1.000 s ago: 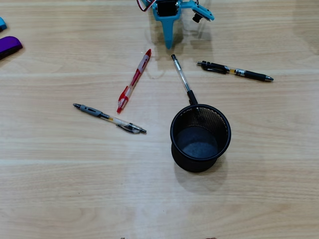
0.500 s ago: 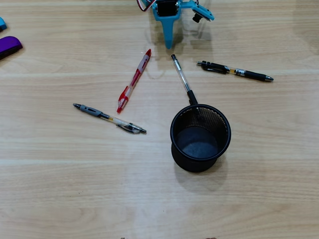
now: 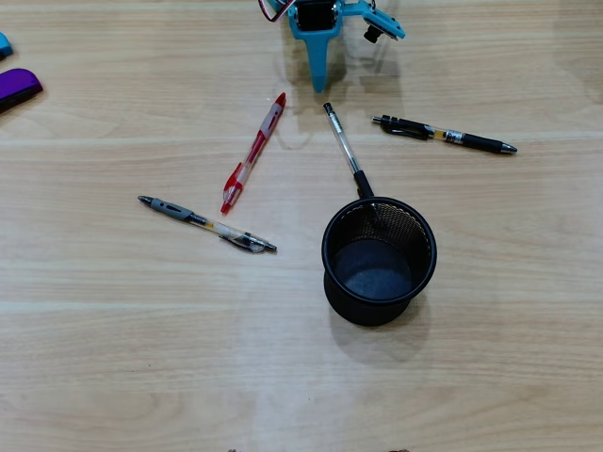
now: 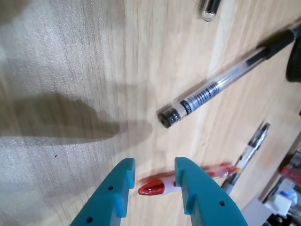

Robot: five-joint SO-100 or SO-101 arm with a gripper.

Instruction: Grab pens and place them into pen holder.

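Note:
Several pens lie flat on the wooden table. In the overhead view the red and clear pen (image 3: 252, 155) is left of centre and the grey and clear pen (image 3: 205, 223) lies below it. The clear pen with the black cap (image 3: 345, 151) runs down to the rim of the black mesh pen holder (image 3: 325, 247). The black pen with the amber band (image 3: 443, 134) is at the upper right. My blue gripper (image 3: 318, 80) hovers at the top edge, above the pens. In the wrist view the gripper (image 4: 154, 165) is open and holds nothing; the red pen's end (image 4: 151, 188) shows beyond the gap and the clear pen (image 4: 221, 82) crosses above.
A purple chunky object (image 3: 17, 87) and a small blue item (image 3: 4, 44) sit at the far left edge in the overhead view. The pen holder stands upright with nothing in it, right of centre.

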